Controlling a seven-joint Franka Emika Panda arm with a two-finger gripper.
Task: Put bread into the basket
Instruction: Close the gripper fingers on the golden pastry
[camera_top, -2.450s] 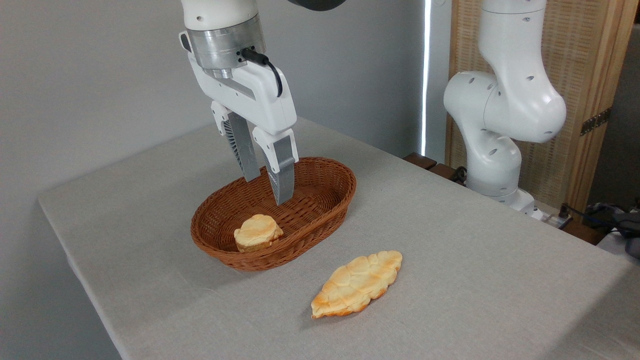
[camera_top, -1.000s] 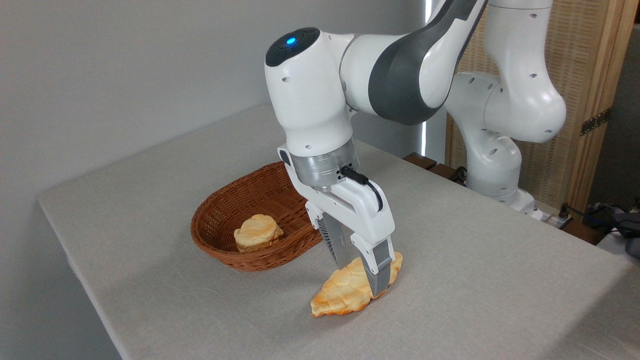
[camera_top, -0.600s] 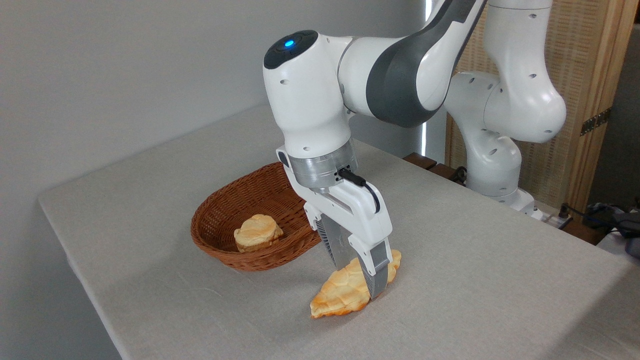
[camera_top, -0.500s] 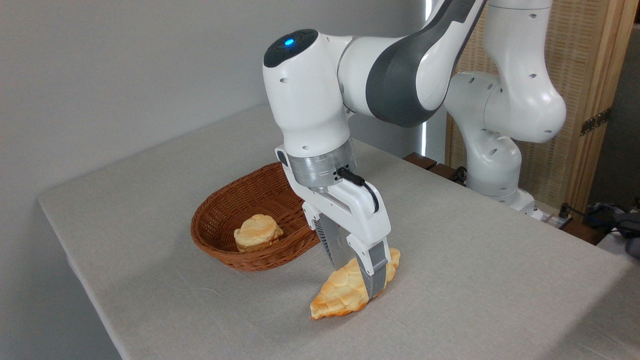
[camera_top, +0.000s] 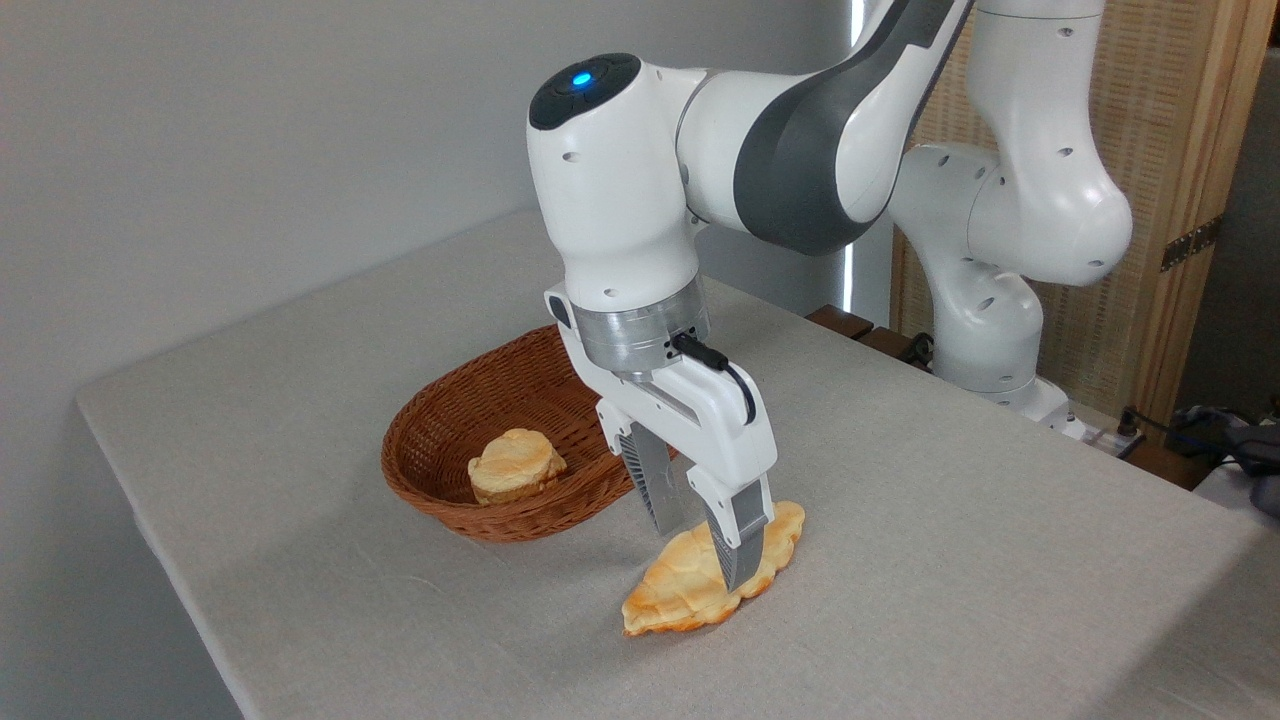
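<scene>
Golden bread (camera_top: 690, 585) between unmarked hand (camera_top: 700, 555)

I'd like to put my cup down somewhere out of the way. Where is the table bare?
Bare cloth lies left of the basket, along the near edge, and right of the bread. The middle is crowded: the gripper stands over the bread, close beside the basket.

Table (camera_top: 330, 330) — flat top under a plain pale grey cloth, its left and near edges in view. Resting directly on it: one oval woven basket (camera_top: 440, 495), reddish-brown with a rolled rim, left of centre; one long, lobed, golden-brown bread (camera_top: 680, 590), lying flat on the cloth just right of and nearer than the basket, apart from it — one pointed end towards the near edge.
</scene>
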